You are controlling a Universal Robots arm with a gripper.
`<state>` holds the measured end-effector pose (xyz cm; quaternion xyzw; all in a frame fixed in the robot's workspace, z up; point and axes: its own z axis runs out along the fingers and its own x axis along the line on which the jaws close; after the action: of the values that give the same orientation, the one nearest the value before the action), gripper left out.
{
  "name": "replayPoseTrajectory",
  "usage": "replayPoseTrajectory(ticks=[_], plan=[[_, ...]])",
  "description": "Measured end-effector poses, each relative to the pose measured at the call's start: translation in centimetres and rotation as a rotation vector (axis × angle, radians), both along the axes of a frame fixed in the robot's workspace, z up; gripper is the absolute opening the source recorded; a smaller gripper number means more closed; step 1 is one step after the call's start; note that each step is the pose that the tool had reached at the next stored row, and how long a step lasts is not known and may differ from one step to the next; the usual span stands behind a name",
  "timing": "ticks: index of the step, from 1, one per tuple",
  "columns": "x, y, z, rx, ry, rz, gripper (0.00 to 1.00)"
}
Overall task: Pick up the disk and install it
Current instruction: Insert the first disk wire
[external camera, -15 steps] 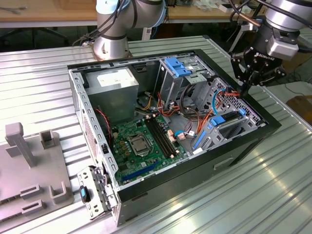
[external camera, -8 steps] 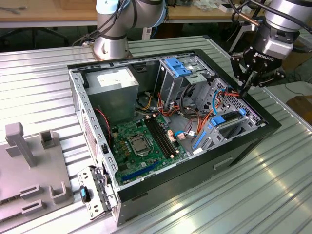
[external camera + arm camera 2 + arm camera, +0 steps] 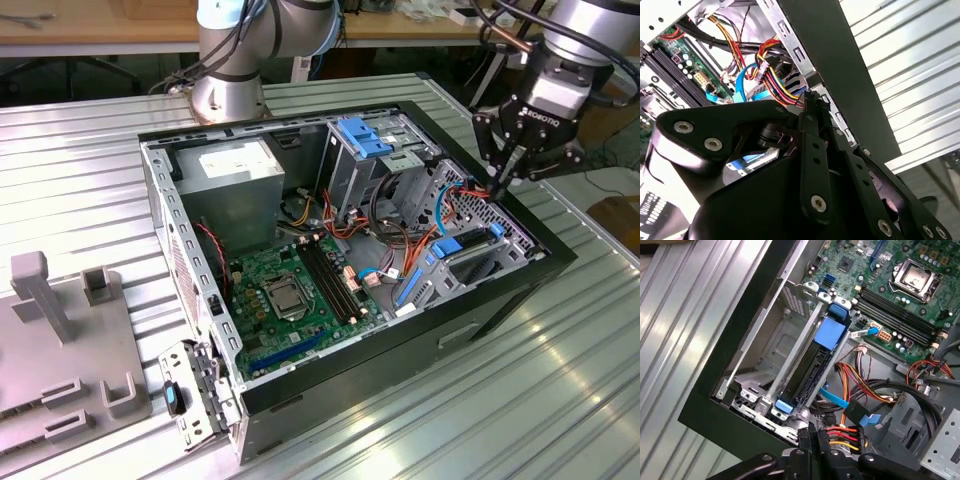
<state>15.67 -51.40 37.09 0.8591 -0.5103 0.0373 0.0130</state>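
Disk (image 3: pixel 809 372): lying flat in the bay at a corner of the open computer case (image 3: pixel 500 300), dark body under two metal cross bars, blue carrier pieces at either end. In the exterior view, disk (image 3: pixel 468 264) at the exterior view's right end of the case, just inside the black wall.

Hand (image 3: pixel 500 186): hanging over that same end of the case, fingers drawn together to a narrow point, a bundle of wires apparently pinched between them. In the second wrist view, hand (image 3: pixel 807 99) with both black fingers nearly meeting at the tips. In the first wrist view, hand (image 3: pixel 814 434) at a bundle of red, yellow and orange wires (image 3: pixel 842 437), apparently holding it. Near the disk's end, but not on it.

Thin blue data cable (image 3: pixel 835 396) crossing between disk and wires. Green motherboard (image 3: pixel 290 290) along the case floor, grey power supply (image 3: pixel 235 165) in the far corner. Case resting on a ribbed metal surface (image 3: pixel 80 150).
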Motion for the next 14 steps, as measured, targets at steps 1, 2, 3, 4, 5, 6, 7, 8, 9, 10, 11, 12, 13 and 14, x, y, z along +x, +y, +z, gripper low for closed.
replayPoseTrajectory(ticks=[1, 2, 3, 4, 5, 6, 7, 8, 9, 10, 11, 12, 13, 14], plan=[[0.0, 0.0, -0.01, -0.0001, 0.0, -0.019, 0.17], [0.0, 0.0, -0.02, -0.0001, 0.0, -0.033, 0.17], [0.0, 0.0, -0.02, -0.0003, 0.0, -0.048, 0.17], [0.0, 0.0, -0.04, -0.0004, 0.0, -0.068, 0.17], [0.0, 0.0, -0.08, -0.0007, 0.0, -0.096, 0.17], [0.0, 0.0, -0.1, -0.0011, 0.0, -0.126, 0.17], [0.0, 0.0, -0.12, -0.0011, 0.0, -0.151, 0.17], [-0.07, 0.0, -0.13, -0.0008, 0.0, -0.157, 0.17], [-0.29, 0.01, -0.13, -0.0008, 0.0001, -0.157, 0.17], [-1.11, 0.0, -0.12, -0.0011, -0.0008, -0.158, 0.17], [-1.17, 0.0, -0.15, -0.0015, -0.0011, -0.167, 0.17], [-1.18, 0.0, -0.16, -0.002, -0.0012, -0.189, 0.17], [-1.18, 0.0, -0.17, -0.0022, -0.0011, -0.2, 0.17], [-1.18, 0.0, -0.19, -0.0026, -0.0011, -0.226, 0.17]])
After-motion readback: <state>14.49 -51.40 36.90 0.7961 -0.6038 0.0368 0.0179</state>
